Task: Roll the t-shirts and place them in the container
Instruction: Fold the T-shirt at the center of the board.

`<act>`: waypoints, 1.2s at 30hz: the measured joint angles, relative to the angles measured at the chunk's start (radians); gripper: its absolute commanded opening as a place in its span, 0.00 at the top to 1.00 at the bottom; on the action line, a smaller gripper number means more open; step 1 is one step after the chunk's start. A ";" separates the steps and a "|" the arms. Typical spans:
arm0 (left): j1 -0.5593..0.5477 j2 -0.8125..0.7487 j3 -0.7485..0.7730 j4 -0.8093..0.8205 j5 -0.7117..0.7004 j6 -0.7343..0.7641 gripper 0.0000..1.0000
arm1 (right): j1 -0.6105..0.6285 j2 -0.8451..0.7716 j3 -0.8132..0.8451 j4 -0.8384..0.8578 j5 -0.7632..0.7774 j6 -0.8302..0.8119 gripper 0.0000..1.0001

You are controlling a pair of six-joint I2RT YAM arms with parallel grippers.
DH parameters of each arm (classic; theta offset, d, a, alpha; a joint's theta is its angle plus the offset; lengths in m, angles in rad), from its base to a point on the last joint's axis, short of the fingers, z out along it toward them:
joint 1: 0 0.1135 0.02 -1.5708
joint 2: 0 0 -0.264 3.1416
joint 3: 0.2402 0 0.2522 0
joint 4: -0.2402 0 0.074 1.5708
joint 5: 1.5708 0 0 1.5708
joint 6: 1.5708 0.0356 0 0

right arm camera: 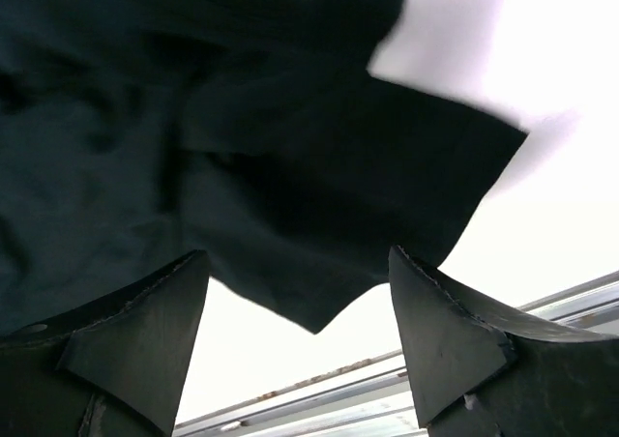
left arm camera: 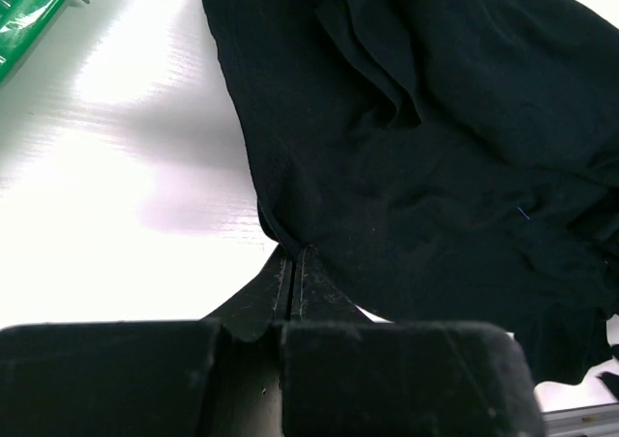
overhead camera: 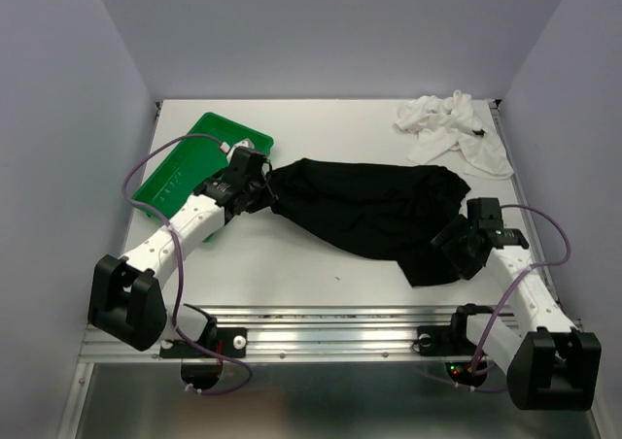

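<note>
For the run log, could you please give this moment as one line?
left gripper: shut on black t-shirt | right gripper: open at its right end | white t-shirt: crumpled, far right | rolling: not started

Green tray (overhead camera: 175, 179), perhaps ridged, far-left on white table (overhead camera: 321, 264).

The white table (overhead camera: 292, 274) carries a green tray (overhead camera: 180, 172) at the upper left of the frame, a black t-shirt (overhead camera: 369, 206) spread loosely across the middle, and a white t-shirt (overhead camera: 452, 128) crumpled in the upper right corner.
</note>
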 measured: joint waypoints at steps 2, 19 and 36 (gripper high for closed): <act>0.006 0.000 0.000 0.000 0.003 0.002 1.00 | 0.019 0.018 -0.045 0.018 -0.002 0.026 0.22; 0.036 0.019 0.011 -0.006 0.029 0.027 1.00 | 0.085 0.068 -0.109 0.177 0.031 0.124 0.99; 0.172 0.397 0.986 -0.121 0.148 0.143 1.00 | 0.057 0.585 1.358 0.137 0.187 -0.161 0.99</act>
